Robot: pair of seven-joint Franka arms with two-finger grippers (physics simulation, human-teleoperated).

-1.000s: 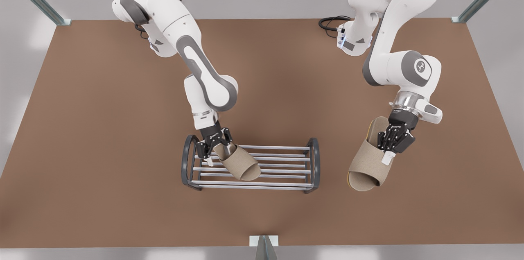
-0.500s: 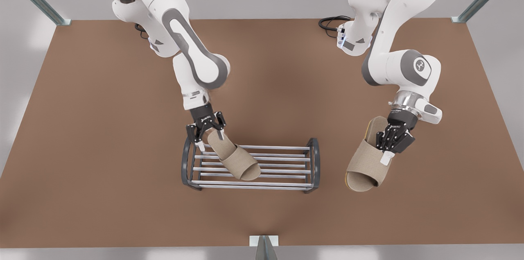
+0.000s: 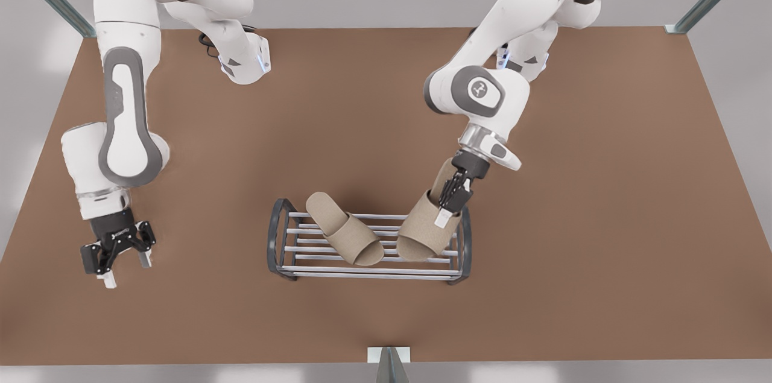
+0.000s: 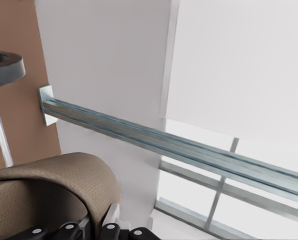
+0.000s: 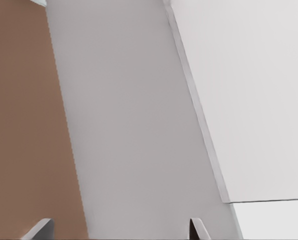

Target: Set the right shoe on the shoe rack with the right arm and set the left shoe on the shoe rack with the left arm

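While the right gripper [image 3: 117,255] hangs with its fingers spread and nothing between them over the bare table [image 3: 199,310] at the front view's left, one shoe [image 3: 344,229] already lies slantwise across the bars of the shoe rack [image 3: 369,247]. Further right, the left gripper [image 3: 453,199] is clamped on the strap edge of the other shoe [image 3: 425,226], which is tilted toe-down over the rack's end. The slipper looks light and soft, so its stiffer strap rim seems the best hold.
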